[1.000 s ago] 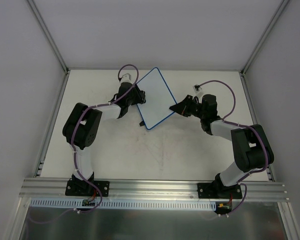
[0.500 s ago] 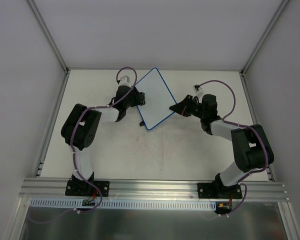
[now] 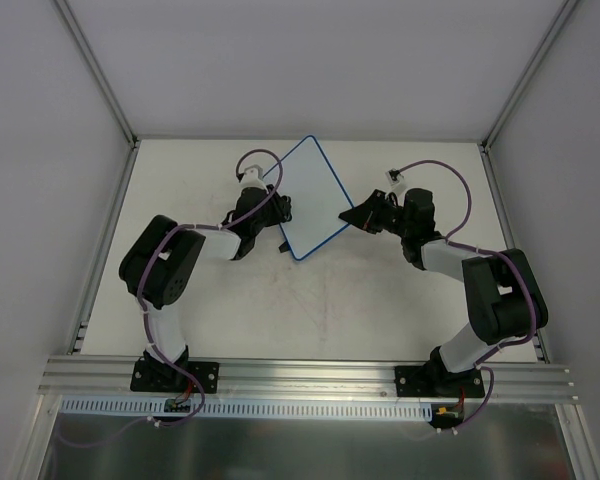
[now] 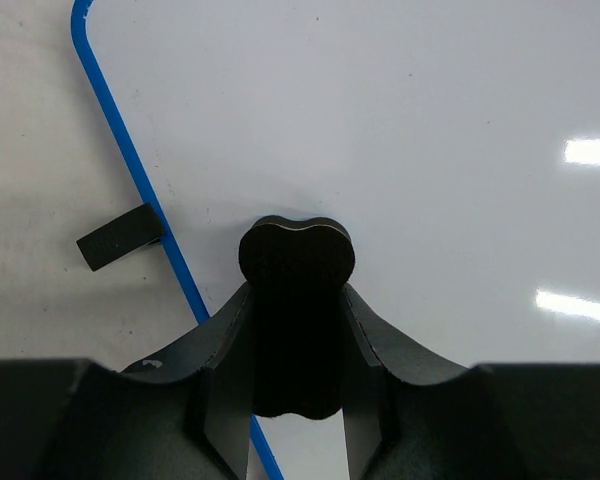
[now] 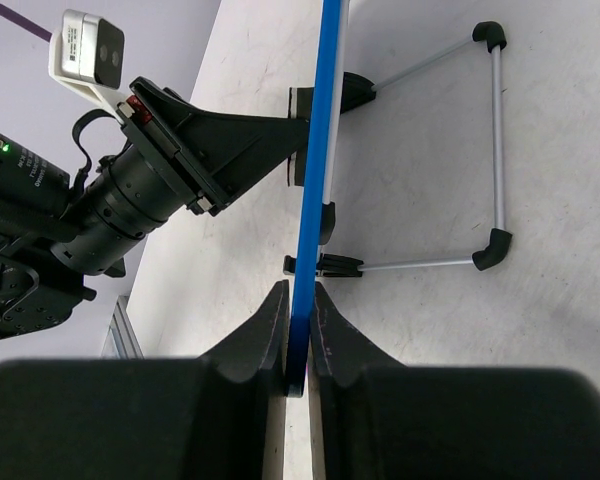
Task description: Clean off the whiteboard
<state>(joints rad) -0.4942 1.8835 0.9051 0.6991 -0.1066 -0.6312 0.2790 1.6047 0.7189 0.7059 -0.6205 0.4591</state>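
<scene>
The whiteboard (image 3: 310, 190), white with a thin blue rim, stands propped at the back middle of the table. In the left wrist view its face (image 4: 410, 130) shows no marks. My left gripper (image 3: 273, 211) is shut on a small black eraser (image 4: 297, 258), whose tip presses on the board close to the left blue rim (image 4: 130, 170). My right gripper (image 3: 353, 217) is shut on the board's right edge. The right wrist view shows that rim (image 5: 318, 150) edge-on, clamped between my right gripper (image 5: 299, 340) fingers.
A black foot (image 4: 120, 237) sticks out from the board's left rim. Behind the board, a thin wire stand (image 5: 497, 140) with black end caps rests on the table. Grey walls and metal rails (image 3: 107, 240) enclose the table (image 3: 310, 300).
My left gripper with the eraser has slid along the board's left side toward its near corner. The right gripper and the board have stayed put.
</scene>
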